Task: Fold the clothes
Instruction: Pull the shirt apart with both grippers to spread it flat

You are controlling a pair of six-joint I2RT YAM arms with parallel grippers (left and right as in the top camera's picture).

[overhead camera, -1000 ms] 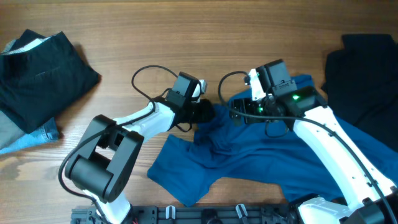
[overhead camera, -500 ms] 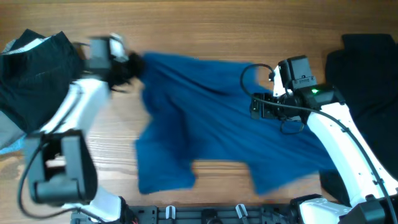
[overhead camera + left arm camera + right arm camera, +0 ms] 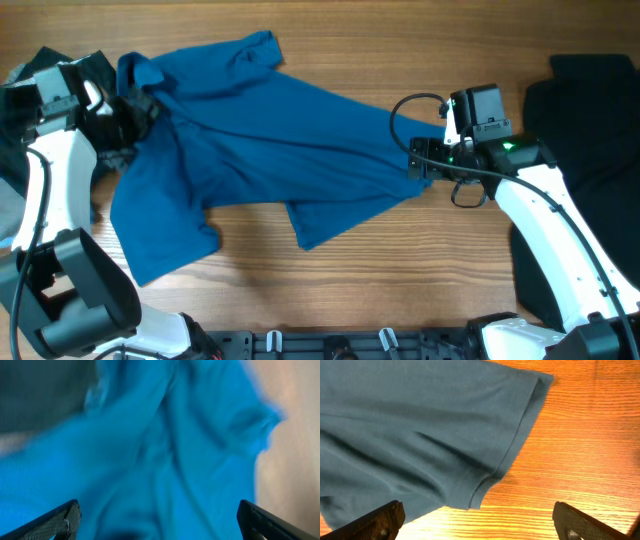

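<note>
Tabletop (image 3: 330, 290) of warm wood grain, seen whole only from overhead. The blue shirt (image 3: 270, 140) is spread across the middle and left of it, collar end at the left, a sleeve at the top and the body running right in long creases. Black garment (image 3: 590, 110) lies at the right edge, well apart from the shirt. A second dark pile (image 3: 10, 140) sits at the far left, partly under the left arm.

Left pincer (image 3: 140, 110) is at the shirt's collar end. Its wrist view is blurred, but the fingertips (image 3: 60, 520) stand wide apart with blue fabric filling the frame; contact with the cloth probably none, hard to say.

Right pincer (image 3: 415, 160) is at the shirt's right end, jaws also apart. Only its wrist view shows a stitched sleeve hem and bare wood between the fingers (image 3: 385, 520), gripping nothing.
</note>
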